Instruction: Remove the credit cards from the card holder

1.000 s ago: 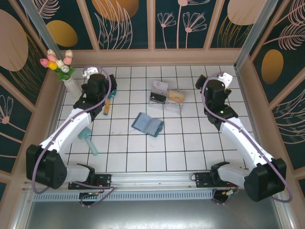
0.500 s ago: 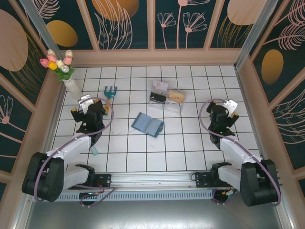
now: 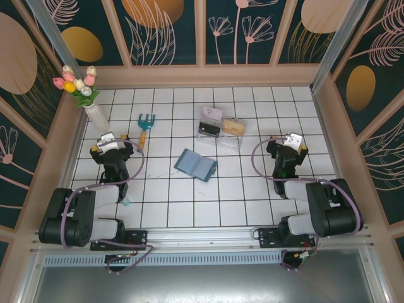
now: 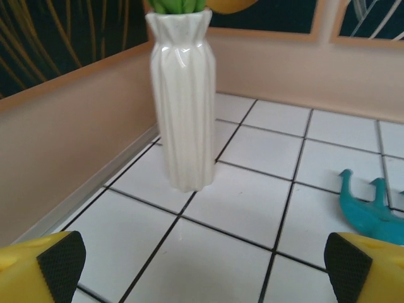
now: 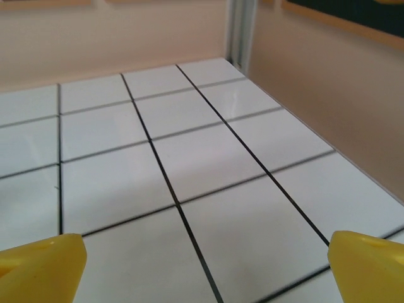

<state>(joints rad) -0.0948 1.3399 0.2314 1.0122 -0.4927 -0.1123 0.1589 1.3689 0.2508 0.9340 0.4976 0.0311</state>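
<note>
The holder [image 3: 195, 165] lies open mid-counter [image 3: 252, 196], just in front of the clear box [image 3: 219, 131]. We see no cards drawn from it, and its pockets are too small to read. A yellowish piece sits at the box; we cannot tell whether it is a card.

Change over the last second: both arms have folded back from the far tiles toward their bases. The left fingers [image 4: 44, 265] are wide apart and empty, facing the vase [image 4: 183, 101], with the rake [image 3: 145, 122] near. The right fingers [image 5: 41, 265] are wide apart and empty over bare tiles.

Judgement: the arms are at rest and well apart from the holder, so no grasp is under way.
</note>
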